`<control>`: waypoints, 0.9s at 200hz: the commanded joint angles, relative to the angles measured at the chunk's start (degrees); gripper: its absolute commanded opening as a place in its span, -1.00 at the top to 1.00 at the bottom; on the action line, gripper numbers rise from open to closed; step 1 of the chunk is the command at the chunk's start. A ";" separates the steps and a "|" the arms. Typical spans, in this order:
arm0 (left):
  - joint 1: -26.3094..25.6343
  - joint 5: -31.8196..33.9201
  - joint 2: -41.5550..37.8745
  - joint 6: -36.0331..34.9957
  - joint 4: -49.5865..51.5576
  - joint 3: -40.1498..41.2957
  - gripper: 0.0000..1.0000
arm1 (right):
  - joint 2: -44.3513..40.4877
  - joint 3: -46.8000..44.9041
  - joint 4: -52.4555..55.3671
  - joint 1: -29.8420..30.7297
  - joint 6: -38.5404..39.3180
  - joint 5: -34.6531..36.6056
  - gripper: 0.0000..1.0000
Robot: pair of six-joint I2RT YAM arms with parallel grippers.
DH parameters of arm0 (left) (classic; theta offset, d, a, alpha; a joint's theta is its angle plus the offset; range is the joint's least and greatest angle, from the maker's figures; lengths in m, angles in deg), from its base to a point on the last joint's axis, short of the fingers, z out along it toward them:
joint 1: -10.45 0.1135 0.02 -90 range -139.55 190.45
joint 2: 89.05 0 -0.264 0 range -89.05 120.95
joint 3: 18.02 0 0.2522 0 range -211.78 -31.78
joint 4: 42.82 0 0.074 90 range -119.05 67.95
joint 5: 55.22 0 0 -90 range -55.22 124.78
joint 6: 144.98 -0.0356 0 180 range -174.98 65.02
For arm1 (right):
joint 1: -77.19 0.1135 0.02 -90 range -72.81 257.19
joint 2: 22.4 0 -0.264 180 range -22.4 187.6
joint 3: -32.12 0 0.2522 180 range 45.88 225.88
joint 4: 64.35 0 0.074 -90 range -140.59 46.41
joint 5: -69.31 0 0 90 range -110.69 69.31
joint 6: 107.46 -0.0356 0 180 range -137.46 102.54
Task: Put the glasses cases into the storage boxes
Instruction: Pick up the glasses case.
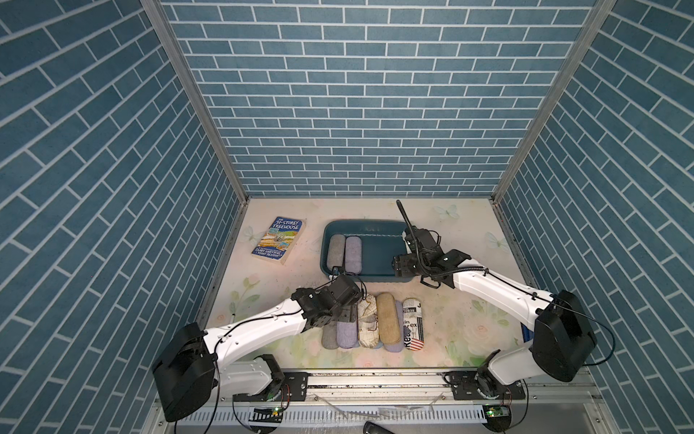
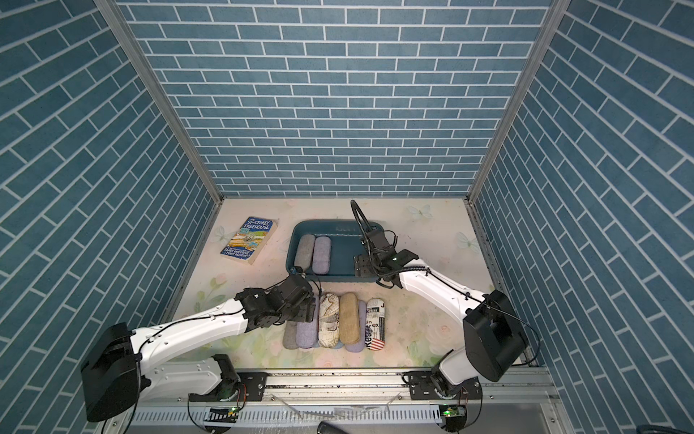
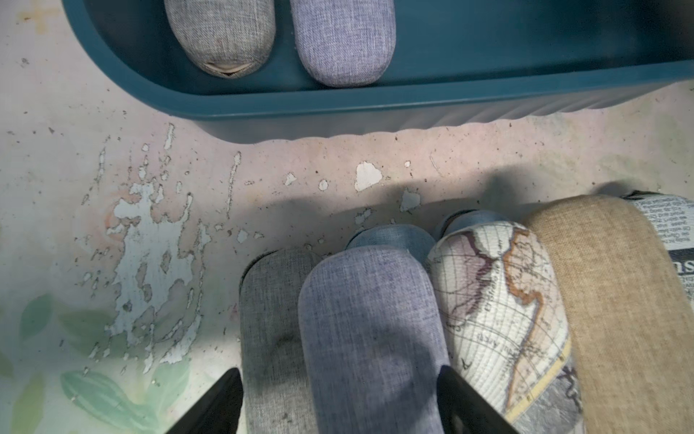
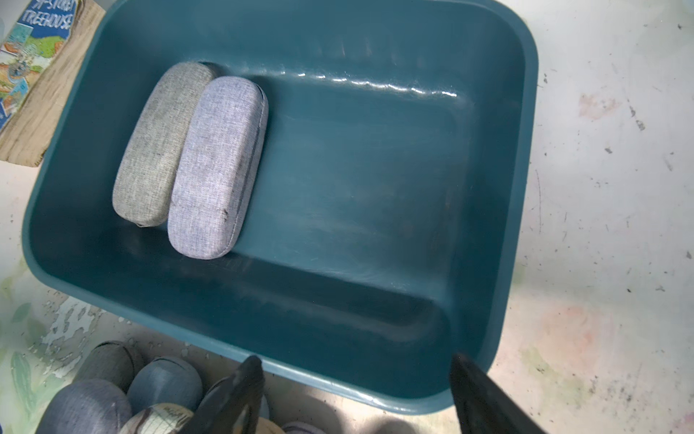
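The dark teal storage box [image 1: 366,222] holds a grey glasses case [image 1: 336,250] and a lilac one [image 1: 353,253], side by side at its left end. In front of it several more cases lie in a row: grey [image 1: 329,338], lilac [image 1: 347,336], map-print [image 1: 367,319], tan [image 1: 388,317] and newspaper-and-flag [image 1: 413,323], with light blue ones [image 3: 390,236] tucked beneath. My left gripper [image 3: 340,394] is open over the row's left end, its fingers straddling the grey case [image 3: 274,319] and the lilac case [image 3: 371,319]. My right gripper [image 4: 356,379] hangs open and empty over the box's near right corner [image 4: 375,394].
A paperback book [image 1: 278,240] lies left of the box. A blue object [image 1: 525,332] peeks out behind the right arm's elbow. Most of the box's floor [image 4: 375,188] to the right of the two cases is bare. The table cover is peeling [image 3: 150,244] left of the row.
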State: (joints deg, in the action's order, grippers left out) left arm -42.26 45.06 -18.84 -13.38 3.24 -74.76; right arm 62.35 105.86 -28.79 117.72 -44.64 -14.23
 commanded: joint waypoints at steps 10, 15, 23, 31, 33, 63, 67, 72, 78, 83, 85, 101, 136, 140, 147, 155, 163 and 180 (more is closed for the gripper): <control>-0.63 -0.65 1.49 0.46 0.33 -1.83 -0.64 | -0.46 -1.62 -0.99 -0.35 -1.47 0.04 -0.58; -0.64 -0.75 1.87 0.43 0.23 -1.93 -0.64 | -0.49 -1.92 -1.06 -0.37 -1.56 0.04 -0.58; -0.69 -1.00 2.46 0.34 -0.01 -2.04 -0.64 | -0.57 -2.30 -1.30 -0.36 -1.80 -0.15 -0.58; -0.67 -1.22 3.00 0.30 -0.22 -2.11 -0.64 | -0.73 -2.77 -1.57 -0.43 -2.06 -0.26 -0.58; -0.65 -1.27 3.13 0.31 -0.30 -2.17 -0.64 | -0.73 -2.88 -1.65 -0.45 -2.15 -0.34 -0.58; -0.69 -2.12 4.61 0.39 -1.05 -2.28 -0.64 | -0.84 -4.09 -2.52 -0.55 -2.67 -0.64 -0.58; -0.73 -2.25 4.66 0.37 -1.19 -2.30 -0.64 | -0.76 -4.25 -2.51 -0.54 -2.70 -0.66 -0.58; -0.66 -2.36 4.73 0.25 -1.18 -2.33 -0.64 | -0.74 -4.35 -2.51 -0.55 -2.70 -0.72 -0.58; -0.73 -2.35 4.90 0.23 -1.18 -2.29 -0.64 | -0.64 -4.44 -2.55 -0.63 -2.71 -0.66 -0.58; -0.69 -2.32 5.08 0.19 -1.10 -2.28 -0.64 | -0.64 -4.58 -2.71 -0.63 -2.70 -0.69 -0.58; -0.72 -2.30 5.19 0.13 -1.10 -2.28 -0.64 | -0.60 -4.63 -2.73 -0.59 -2.70 -0.71 -0.58; -0.68 -2.12 6.13 -0.01 -0.67 -2.53 -0.62 | -0.34 -4.83 -2.90 -0.72 -2.75 -1.04 -0.58; -0.73 -2.18 7.31 0.00 -0.97 -2.46 -0.43 | 0.24 -4.99 -3.43 -0.81 -2.88 -1.29 -0.58; -0.71 -2.14 7.37 -0.02 -0.99 -2.46 -0.41 | 0.24 -5.04 -3.37 -0.81 -2.88 -1.32 -0.58; -0.70 -2.20 7.23 -0.03 -0.92 -2.38 -0.37 | 0.30 -5.05 -3.41 -0.89 -2.88 -1.36 -0.58; -0.79 -2.12 7.01 0.17 -0.97 -2.33 -0.33 | 0.41 -5.12 -3.36 -0.92 -2.88 -1.38 -0.58; -0.80 -1.90 6.72 0.21 -0.90 -2.28 -0.28 | 0.41 -5.09 -3.36 -0.93 -2.92 -1.36 -0.58; -0.76 -1.22 5.62 0.26 -0.16 -2.72 -0.25 | 0.26 -5.16 -3.49 -0.98 -3.04 -1.36 -0.58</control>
State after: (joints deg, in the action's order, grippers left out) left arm -42.68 42.86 -12.24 -13.18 0.57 -76.55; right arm 62.46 101.40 -31.82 117.09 -45.75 -15.41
